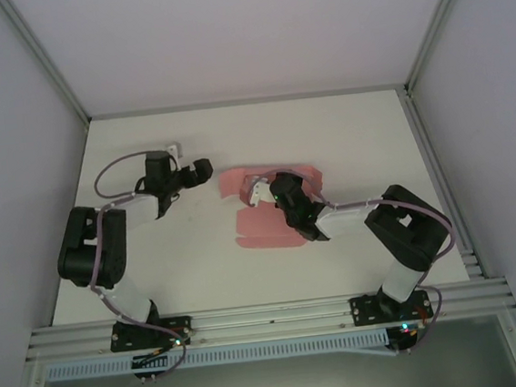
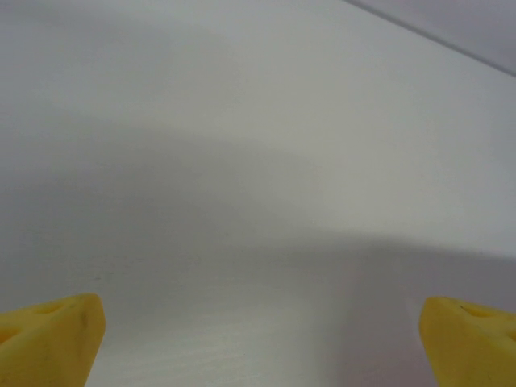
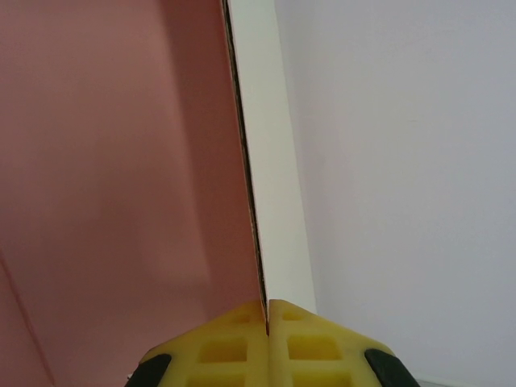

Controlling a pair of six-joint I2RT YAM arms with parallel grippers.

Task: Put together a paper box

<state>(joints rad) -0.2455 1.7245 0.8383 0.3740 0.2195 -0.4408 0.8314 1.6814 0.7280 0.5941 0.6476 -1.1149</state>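
Pinching paper box [image 3: 121,161] flap edge-on, rt fingers [image 3: 230,334]

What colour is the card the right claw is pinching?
Pink paper box, clearest from right wrist.

I see paper box [image 1: 263,226] lying mid-table [image 1: 353,138], slightly toward far edge. Right tool [image 3: 266,310] over box middle, clamped on its card edge. Left tool [image 1: 203,169] left of box, apart.

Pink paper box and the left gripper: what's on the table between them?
Nothing: in the top view, the white table is bare between the open left gripper and the pink thin-card paper box.
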